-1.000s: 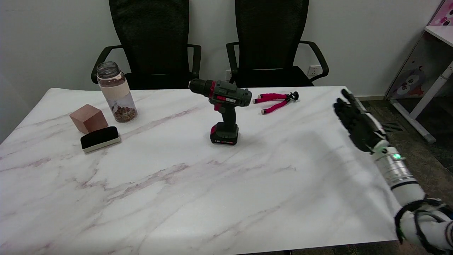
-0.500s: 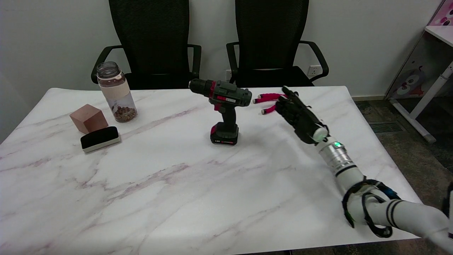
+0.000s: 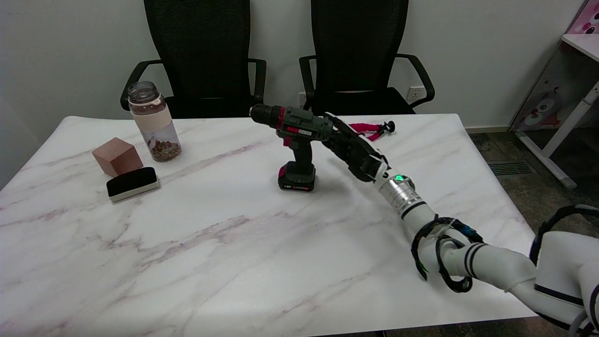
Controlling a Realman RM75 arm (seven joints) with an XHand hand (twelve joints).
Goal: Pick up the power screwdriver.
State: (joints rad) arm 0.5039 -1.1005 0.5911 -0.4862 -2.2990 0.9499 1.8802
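The power screwdriver [image 3: 295,140], dark green and black with red trim, stands upright on its battery base at the middle of the marble table [image 3: 234,243], chuck pointing left. My right hand [image 3: 353,150] reaches in from the lower right, fingers stretched out and apart, its tips right at the back end of the tool's body. Whether they touch it I cannot tell. Nothing is held in the hand.
A pink-legged mini tripod [image 3: 372,129] lies behind my hand. At the left stand a jar of brown bits [image 3: 153,121], a copper-coloured cube [image 3: 117,156] and a black eraser block [image 3: 132,183]. Two black chairs [image 3: 360,56] stand at the far edge.
My right arm has swept left across the table from its right edge, and the hand now sits by the rear of the screwdriver. The tool has not moved.
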